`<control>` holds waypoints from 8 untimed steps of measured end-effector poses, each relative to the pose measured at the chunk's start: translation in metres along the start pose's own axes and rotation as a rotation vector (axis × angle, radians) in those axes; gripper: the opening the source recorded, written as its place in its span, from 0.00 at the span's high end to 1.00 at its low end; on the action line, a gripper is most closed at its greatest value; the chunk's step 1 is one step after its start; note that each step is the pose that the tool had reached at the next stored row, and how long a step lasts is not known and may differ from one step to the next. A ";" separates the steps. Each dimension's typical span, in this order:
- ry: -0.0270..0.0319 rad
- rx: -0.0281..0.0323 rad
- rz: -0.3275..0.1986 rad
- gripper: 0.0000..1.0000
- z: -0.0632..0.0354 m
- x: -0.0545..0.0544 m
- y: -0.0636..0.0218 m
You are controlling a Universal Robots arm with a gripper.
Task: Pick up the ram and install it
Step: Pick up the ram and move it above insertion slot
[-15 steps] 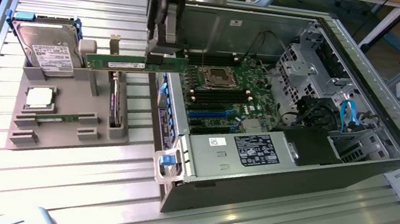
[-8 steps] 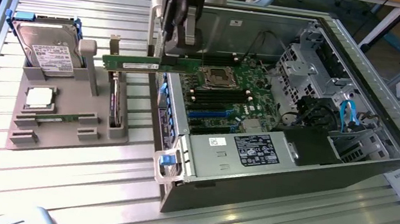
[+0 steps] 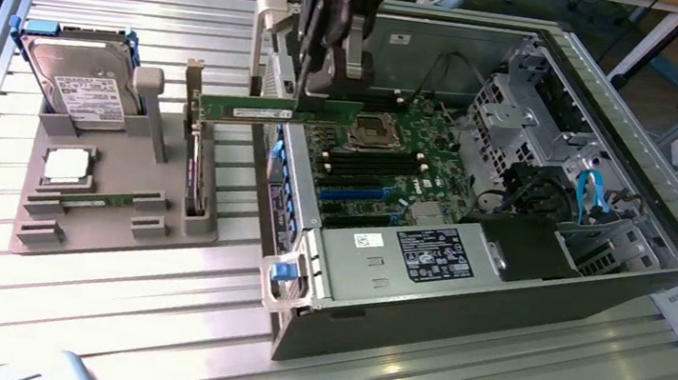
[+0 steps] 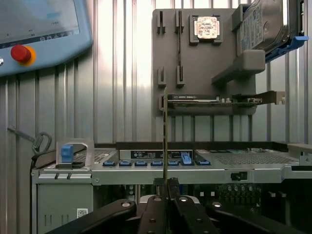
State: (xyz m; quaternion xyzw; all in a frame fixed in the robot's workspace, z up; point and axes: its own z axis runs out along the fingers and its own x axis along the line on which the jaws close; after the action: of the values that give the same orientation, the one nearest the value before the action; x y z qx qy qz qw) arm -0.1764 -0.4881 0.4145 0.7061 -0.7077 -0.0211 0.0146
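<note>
— Where is the ram (image 3: 264,112) held?
— It is clamped between the narrowed jaws, over the case's (image 3: 467,305) edge. Its long axis lies level, and the memory slots (image 3: 374,167) are seen lower, toward the exterior view's right.

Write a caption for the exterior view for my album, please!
The pincer holds the ram over the edge of the open computer case.
</note>
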 end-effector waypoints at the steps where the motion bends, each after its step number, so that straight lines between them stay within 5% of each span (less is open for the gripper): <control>1: 0.0000 -0.0001 0.000 0.88 -0.0001 0.000 -0.0022; 8: 0.0000 -0.0006 0.000 0.88 -0.0012 0.000 -0.0223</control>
State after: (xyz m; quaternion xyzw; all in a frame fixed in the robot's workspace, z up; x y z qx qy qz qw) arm -0.1541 -0.4885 0.4146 0.7061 -0.7077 -0.0213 0.0148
